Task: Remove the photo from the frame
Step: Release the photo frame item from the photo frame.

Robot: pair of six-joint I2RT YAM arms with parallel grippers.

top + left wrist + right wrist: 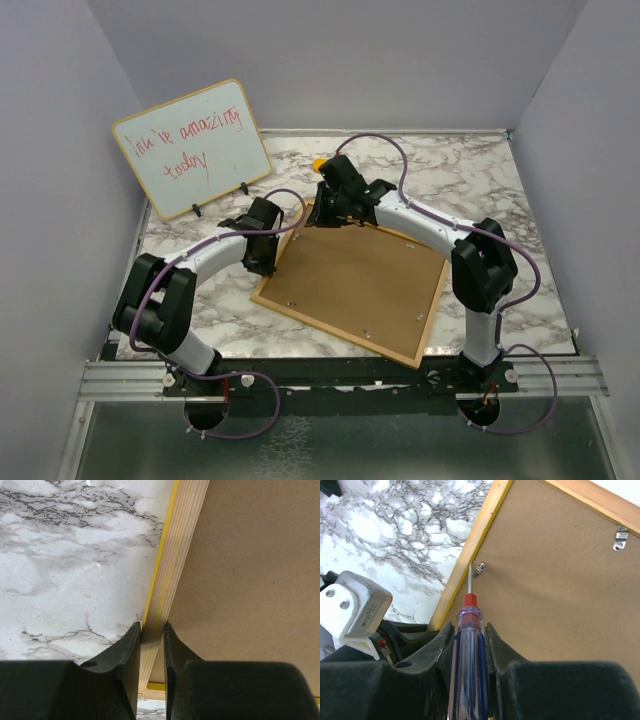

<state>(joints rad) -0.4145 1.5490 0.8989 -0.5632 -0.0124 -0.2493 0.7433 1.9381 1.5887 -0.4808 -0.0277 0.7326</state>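
The frame (355,280) lies face down on the marble table, its brown back up and its yellow border showing along the edges. The photo is hidden beneath that back. My left gripper (152,630) is shut on the frame's (250,580) pale wooden left rim, one finger on each side of it. My right gripper (469,630) hovers over the frame's far left corner, shut on a screwdriver (468,655) with a clear blue handle and red collar. Its thin blade points at a small metal clip (479,569) on the frame's back (560,605).
A wood-edged whiteboard (190,150) with red handwriting stands propped at the back left. A second metal clip (620,539) sits near the frame's far rim. Part of the left arm (355,610) lies close beside the right gripper. Grey walls enclose the table.
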